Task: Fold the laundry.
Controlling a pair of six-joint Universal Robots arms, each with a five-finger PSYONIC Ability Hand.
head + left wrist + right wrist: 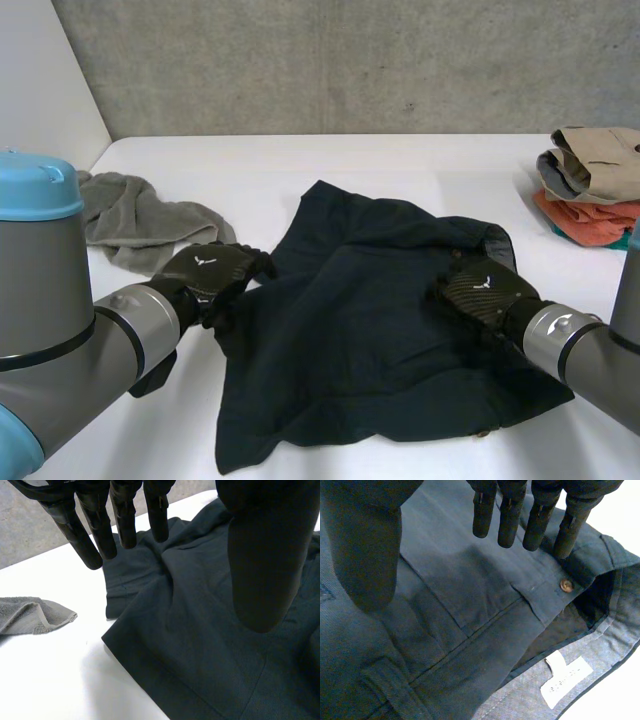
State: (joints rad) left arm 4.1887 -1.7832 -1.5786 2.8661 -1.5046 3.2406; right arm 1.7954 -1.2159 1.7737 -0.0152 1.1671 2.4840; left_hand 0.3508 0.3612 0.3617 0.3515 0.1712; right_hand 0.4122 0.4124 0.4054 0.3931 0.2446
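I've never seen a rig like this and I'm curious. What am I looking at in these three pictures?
This is a two-armed robot at a white table, set to fold laundry. The wide picture comes from a camera between the arms, looking down. The other two come from a camera on each wrist, looking along that arm's fingers. A crumpled dark navy garment lies in the middle, with a brown button and a white label at its open waistband. The left robot hand is at its left edge and the right robot hand is over the waistband. Both have straight fingers and hold nothing. A rumpled grey towel lies to the left. A stack of folded beige and orange clothes sits far right.
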